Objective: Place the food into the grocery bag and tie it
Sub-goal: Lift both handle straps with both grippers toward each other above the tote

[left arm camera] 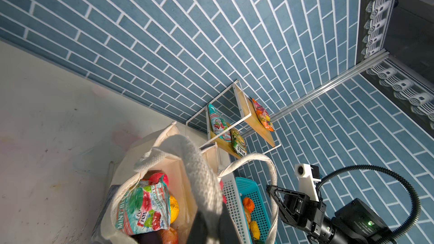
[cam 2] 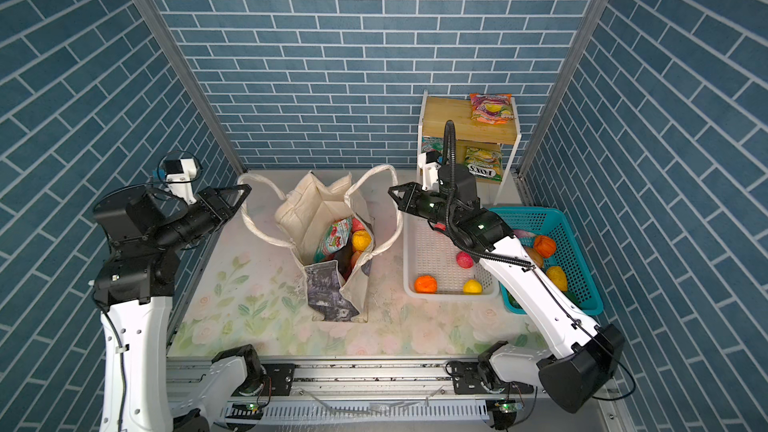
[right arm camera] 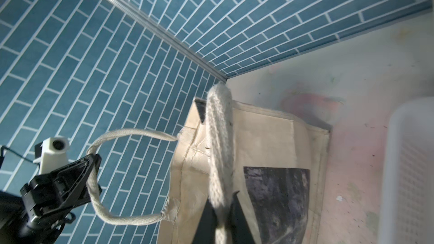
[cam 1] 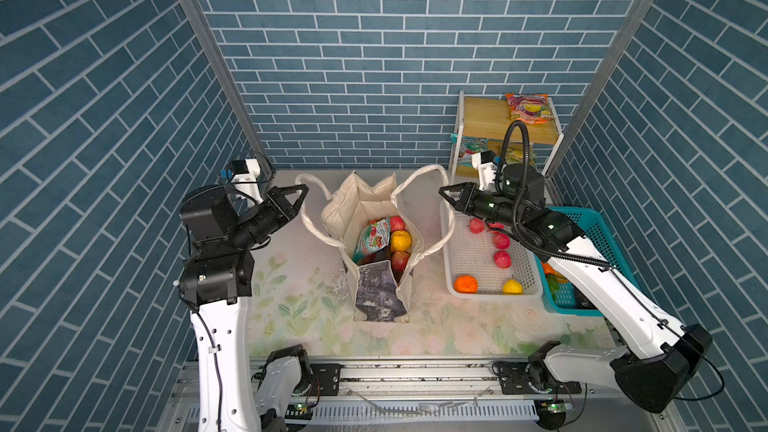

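The grocery bag (cam 1: 365,201) is standing upright and open in the middle of the flowered table (cam 1: 299,309), with its two handles being drawn outward to either side. The left claw (cam 1: 304,189) is pinching the left handle (left arm camera: 199,167), its jaws nearly closed on the strap. The right claw (cam 1: 444,192) is gripping the right handle (right arm camera: 219,137) the same way, jaws tight on it. Both claws are hovering above the table, well apart, one on each side of the bag. Inside the bag a snack packet (cam 1: 371,238), a yellow-orange fruit (cam 1: 401,240) and a red apple (cam 1: 400,261) are lying together. Loose fruit (cam 1: 502,258) is sitting in the white basket (cam 1: 451,272) just beside the bag, with the teal basket (cam 1: 594,222) touching its far side. Other packets (cam 1: 528,108) are resting on the wooden shelf (cam 1: 486,118) in the far corner.
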Motion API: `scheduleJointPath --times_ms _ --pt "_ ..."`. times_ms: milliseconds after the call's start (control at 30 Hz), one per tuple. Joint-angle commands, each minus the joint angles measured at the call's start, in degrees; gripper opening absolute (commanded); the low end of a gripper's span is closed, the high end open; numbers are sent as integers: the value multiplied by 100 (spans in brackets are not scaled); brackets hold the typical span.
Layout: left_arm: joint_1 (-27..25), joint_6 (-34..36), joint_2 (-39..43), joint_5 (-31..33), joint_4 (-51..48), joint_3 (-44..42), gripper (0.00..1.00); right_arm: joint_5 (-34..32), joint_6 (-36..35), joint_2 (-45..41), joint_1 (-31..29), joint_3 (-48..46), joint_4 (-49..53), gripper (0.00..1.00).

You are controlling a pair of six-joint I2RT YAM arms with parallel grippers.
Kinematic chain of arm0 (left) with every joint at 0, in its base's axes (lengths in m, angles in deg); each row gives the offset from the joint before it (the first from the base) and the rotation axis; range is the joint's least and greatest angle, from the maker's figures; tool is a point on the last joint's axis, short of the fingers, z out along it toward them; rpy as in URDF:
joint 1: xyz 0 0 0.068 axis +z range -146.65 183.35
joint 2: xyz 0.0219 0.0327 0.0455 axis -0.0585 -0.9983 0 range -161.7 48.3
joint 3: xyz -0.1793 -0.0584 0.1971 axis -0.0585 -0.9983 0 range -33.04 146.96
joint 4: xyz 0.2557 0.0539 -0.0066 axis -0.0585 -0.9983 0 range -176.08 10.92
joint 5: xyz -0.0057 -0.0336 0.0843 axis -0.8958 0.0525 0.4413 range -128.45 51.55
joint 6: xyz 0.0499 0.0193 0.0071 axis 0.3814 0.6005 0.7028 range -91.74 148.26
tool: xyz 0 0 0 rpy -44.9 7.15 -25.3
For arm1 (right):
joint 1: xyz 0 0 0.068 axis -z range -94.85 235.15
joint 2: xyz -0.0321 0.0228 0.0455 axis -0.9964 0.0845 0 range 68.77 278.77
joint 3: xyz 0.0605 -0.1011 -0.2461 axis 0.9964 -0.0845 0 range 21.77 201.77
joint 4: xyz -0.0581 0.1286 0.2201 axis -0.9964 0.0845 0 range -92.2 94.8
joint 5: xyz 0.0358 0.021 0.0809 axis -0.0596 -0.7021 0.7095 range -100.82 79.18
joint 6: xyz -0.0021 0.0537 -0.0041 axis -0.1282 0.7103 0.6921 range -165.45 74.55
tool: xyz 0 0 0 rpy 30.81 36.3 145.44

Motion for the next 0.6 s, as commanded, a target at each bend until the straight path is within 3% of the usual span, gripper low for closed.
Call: scheduleJointPath --times_ms 0,367,567 --pt "-413 97 -101 188 448 277 0 265 -621 216 -358 406 -96 0" --pt "-1651 191 -587 935 659 533 0 748 -1272 1034 -1084 1089 -267 0" --pt "-2065 191 -755 1143 801 533 0 915 -1556 1415 -1370 1396 -175 0"
